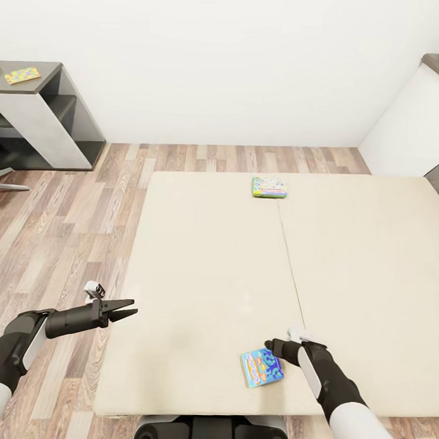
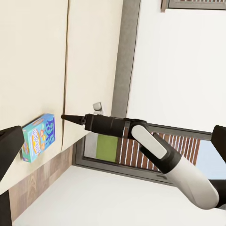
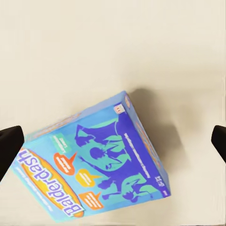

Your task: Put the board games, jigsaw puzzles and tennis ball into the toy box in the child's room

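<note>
The right gripper (image 1: 273,346), jaws spread wide, is hovering over the blue board game (image 1: 262,368); it should be straddling the box's narrower sides squarely before closing.

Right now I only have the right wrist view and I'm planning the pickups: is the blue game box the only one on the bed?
Observer: No. A pale green board game lies near the bed's far edge.
Operator: Where is the blue one?
Observer: The blue board game sits near the bed's near edge, beside the right gripper.
Operator: Is the left gripper busy?
Observer: No, the left gripper is open and holds nothing.
</note>
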Robot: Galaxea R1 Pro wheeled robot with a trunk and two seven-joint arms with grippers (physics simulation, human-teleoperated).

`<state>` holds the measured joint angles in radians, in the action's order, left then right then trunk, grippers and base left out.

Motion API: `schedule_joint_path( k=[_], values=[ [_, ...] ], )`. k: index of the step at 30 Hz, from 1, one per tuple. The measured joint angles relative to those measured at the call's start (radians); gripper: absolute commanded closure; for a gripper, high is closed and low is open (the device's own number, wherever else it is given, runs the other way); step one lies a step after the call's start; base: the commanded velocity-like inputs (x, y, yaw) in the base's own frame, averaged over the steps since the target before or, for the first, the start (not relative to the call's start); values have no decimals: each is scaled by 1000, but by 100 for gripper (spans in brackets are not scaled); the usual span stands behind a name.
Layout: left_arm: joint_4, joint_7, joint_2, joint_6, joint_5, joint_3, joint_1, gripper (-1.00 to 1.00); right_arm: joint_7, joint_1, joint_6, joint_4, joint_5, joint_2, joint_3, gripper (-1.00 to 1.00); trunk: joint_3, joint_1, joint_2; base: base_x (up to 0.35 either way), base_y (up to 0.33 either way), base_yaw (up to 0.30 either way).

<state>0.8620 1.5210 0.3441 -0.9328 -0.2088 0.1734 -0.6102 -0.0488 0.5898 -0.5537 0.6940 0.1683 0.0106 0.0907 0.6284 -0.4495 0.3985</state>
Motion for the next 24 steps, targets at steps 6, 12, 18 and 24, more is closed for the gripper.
schedule_joint_path(
  k=[6, 12, 18, 24],
  values=[
    [0, 0, 0, 0, 0, 0, 0, -100, -58, 0, -18, -3, -4, -25, -1, -100, 0, 0, 0, 0, 0, 0],
    [0, -1, 0, 0, 0, -1, 0, -100, -103, 0, -25, -3, -5, -47, -3, -100, 0, 0, 0, 0, 0, 0],
    [0, -11, 0, 0, 0, -1, 0, -100, -122, 0, -27, -3, -6, -61, -2, -100, 0, 0, 0, 0, 0, 0],
    [0, -29, 0, 0, 0, 1, 0, -100, -127, 1, -28, -2, -6, -67, -1, -100, 0, 0, 0, 0, 0, 0]
  ],
)
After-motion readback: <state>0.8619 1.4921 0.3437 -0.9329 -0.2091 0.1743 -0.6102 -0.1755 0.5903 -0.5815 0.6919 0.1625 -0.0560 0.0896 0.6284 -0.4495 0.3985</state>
